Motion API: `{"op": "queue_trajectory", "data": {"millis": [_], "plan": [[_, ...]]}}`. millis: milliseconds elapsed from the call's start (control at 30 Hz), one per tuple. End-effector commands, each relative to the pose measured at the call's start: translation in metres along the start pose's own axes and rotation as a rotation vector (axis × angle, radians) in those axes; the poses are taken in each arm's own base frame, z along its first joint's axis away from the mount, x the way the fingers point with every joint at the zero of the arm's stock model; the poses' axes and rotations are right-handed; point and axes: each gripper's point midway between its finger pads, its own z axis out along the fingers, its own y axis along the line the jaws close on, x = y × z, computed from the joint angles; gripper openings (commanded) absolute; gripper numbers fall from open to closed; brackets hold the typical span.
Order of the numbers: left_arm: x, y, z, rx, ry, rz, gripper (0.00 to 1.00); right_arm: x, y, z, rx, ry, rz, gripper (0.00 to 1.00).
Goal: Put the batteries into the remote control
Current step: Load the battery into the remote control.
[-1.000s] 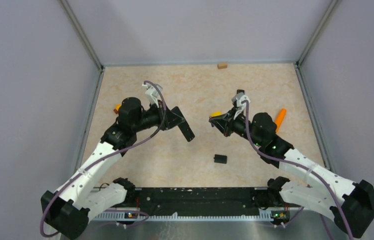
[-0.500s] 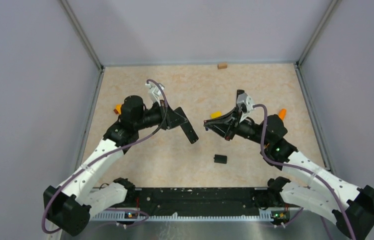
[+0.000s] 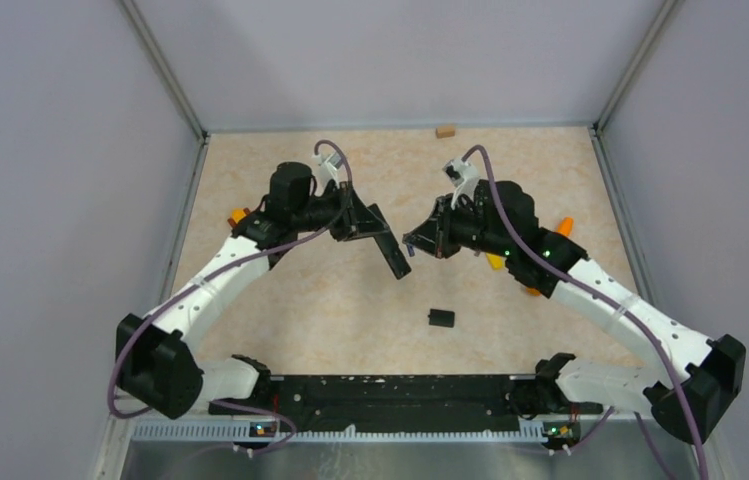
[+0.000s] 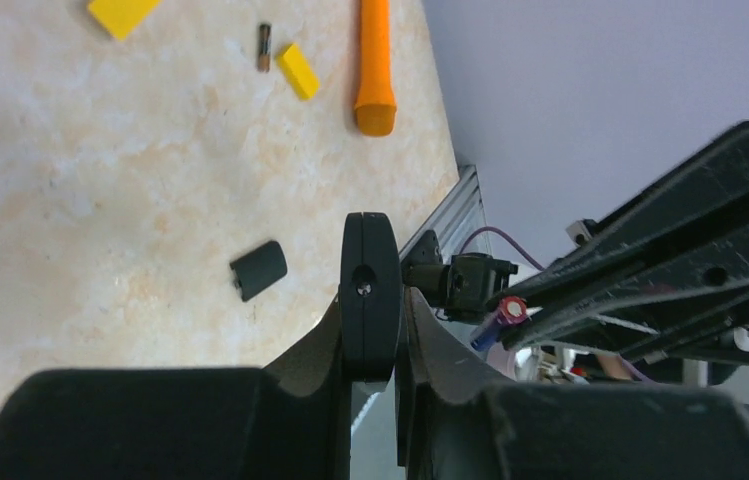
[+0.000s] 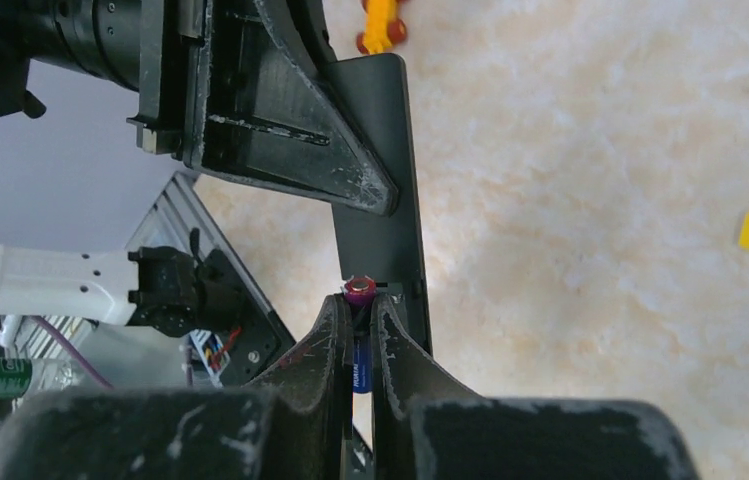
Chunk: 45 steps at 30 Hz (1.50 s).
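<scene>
While the left tool (image 4: 375, 330) clamps the remote (image 3: 392, 252) above the tabletop (image 3: 350, 320), the right tool (image 5: 358, 322) pinches a battery (image 5: 359, 293), tip just beside the remote's end.

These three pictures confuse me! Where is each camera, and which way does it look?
Top external: above, behind, looking down at the beige table; both arms show.
Left wrist: looks along the left gripper clamping a flat black remote control.
Right wrist: looks along the right gripper pinching a slim blue battery.
Shared: both wrist views show remote and battery.
</scene>
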Motion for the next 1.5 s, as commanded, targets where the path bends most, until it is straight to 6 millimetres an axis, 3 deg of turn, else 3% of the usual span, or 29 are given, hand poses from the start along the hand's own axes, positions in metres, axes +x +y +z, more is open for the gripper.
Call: {"op": "queue_trajectory", "data": {"millis": [0,233,567,900,1233,1467], "plan": [[0.017,0.009,0.009,0.023,0.13,-0.133,0.0,0.029,-0.014,-0.007,0.155,0.178,0.081,0.0],[0.022,0.02,0.014,0.132,0.149,-0.167,0.0,0.047,-0.022,-0.004,0.257,0.294,0.037,0.0],[0.018,0.039,0.002,0.185,0.122,-0.19,0.0,0.059,-0.007,0.024,0.263,0.384,-0.055,0.01],[0.016,0.041,-0.003,0.203,0.128,-0.207,0.0,0.06,-0.006,0.037,0.294,0.399,-0.087,0.02],[0.016,0.042,-0.004,0.209,0.132,-0.229,0.0,0.067,-0.005,0.041,0.277,0.421,-0.093,0.12],[0.014,0.047,-0.002,0.195,0.123,-0.246,0.0,0.064,0.003,0.04,0.244,0.407,-0.085,0.01]]}}
